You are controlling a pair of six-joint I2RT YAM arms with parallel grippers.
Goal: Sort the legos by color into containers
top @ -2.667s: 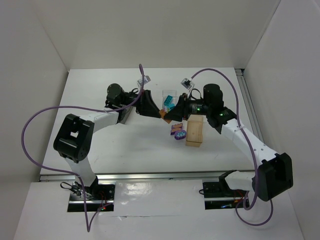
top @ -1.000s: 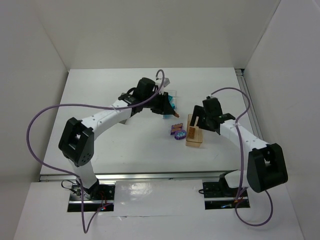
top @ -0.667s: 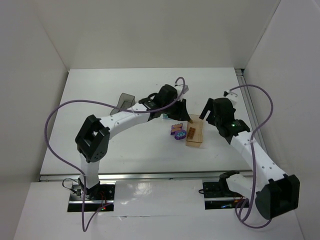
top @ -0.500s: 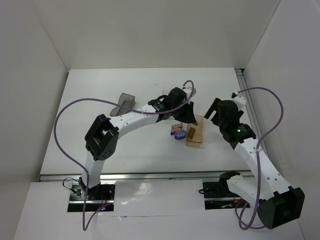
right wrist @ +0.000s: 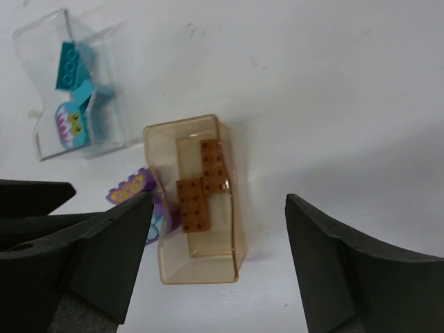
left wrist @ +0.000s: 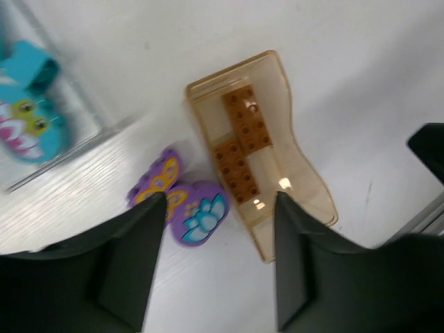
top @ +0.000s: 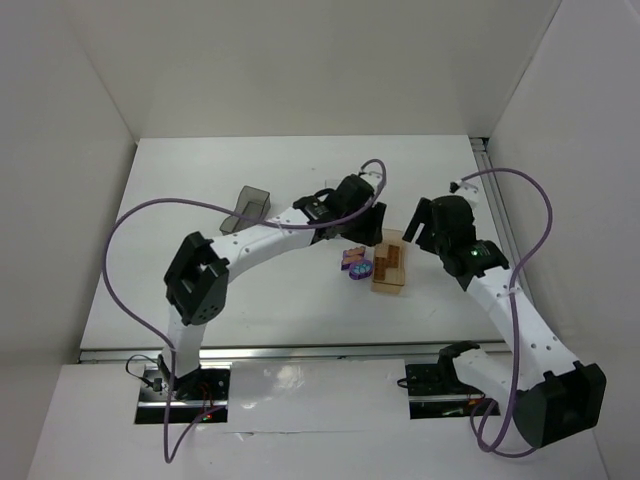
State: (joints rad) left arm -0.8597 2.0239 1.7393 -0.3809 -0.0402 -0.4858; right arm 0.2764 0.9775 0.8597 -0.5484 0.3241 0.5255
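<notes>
Desk point(top: 234, 319), left to right. Smoky grey bin point(top: 248, 207) sits well apart on the left; contents can't be made out. Clear bin point(right wrist: 40, 83) holds teal bricks point(right wrist: 75, 114). Two purple bricks point(left wrist: 187, 208) lie loose on the desk just left of the amber bin point(left wrist: 305, 180). Its long axis runs near-to-far, with orange bricks point(left wrist: 243, 149) staggered side by side inside. Left claw point(left wrist: 220, 201) hangs above them, fingers spread, empty. Right claw point(right wrist: 218, 198) spread wide over the amber bin, holding nothing.
</notes>
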